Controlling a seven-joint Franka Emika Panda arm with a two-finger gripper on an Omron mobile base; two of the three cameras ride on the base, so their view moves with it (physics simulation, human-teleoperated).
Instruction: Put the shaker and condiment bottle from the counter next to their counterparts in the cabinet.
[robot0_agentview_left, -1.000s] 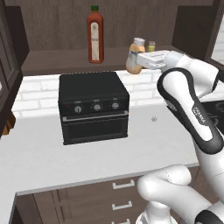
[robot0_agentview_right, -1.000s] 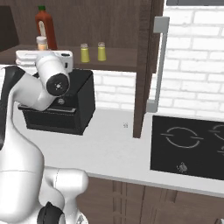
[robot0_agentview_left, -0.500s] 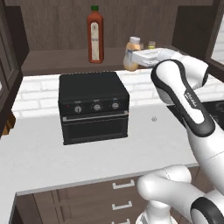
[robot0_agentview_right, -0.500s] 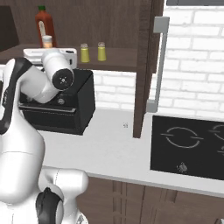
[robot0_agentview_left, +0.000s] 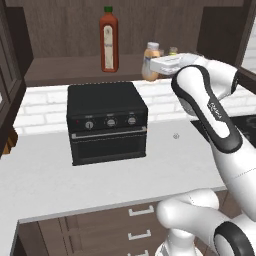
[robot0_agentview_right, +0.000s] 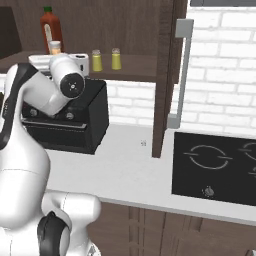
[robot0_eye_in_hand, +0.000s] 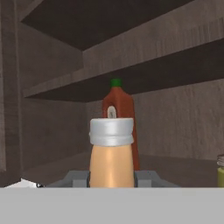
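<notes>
Condiment bottle (robot0_eye_in_hand: 111, 153) upright — cap up

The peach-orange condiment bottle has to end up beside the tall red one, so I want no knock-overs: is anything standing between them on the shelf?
Nothing visible does. The squat peach-orange condiment bottle sits clamped in the gripper, and the tall red sauce bottle with green cap stands directly beyond it on the brown wooden cabinet shelf. The two yellow-green shakers stand off to the side.

text: none legible | red bottle (robot0_agentview_left: 109, 42) label: blurred | arm (robot0_agentview_left: 218, 112) marking: too small
</notes>
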